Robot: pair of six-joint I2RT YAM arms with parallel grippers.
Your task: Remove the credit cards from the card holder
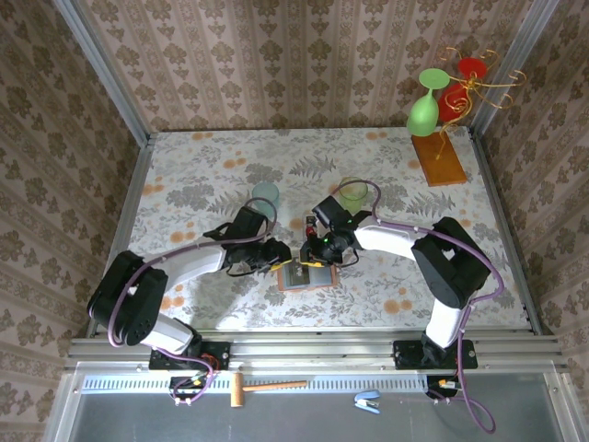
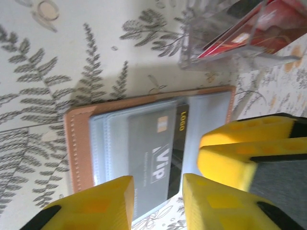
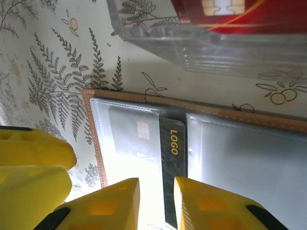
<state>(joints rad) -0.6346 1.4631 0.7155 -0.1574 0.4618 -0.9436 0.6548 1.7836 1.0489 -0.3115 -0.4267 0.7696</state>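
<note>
The card holder (image 1: 308,279) lies open on the table, tan leather rim (image 2: 79,148) round grey-blue pockets (image 3: 240,158). One dark credit card (image 3: 172,148) with gold "LOGO" and pale "VIP" print (image 2: 158,153) sits in the left pocket, its edge sticking out toward the middle fold. My left gripper (image 2: 158,201) hovers over the holder's back left corner, jaws apart, nothing between them. My right gripper (image 3: 156,201) hovers over the same pocket, jaws apart astride the dark card's exposed strip. In the top view the left gripper (image 1: 283,255) and the right gripper (image 1: 319,252) almost meet above the holder.
A clear plastic box (image 3: 206,43) holding red cards (image 2: 240,33) stands just behind the card holder. Two pale green cups (image 1: 266,195) (image 1: 352,191) stand farther back. A glass stand with a wooden base (image 1: 439,158) is at the back right.
</note>
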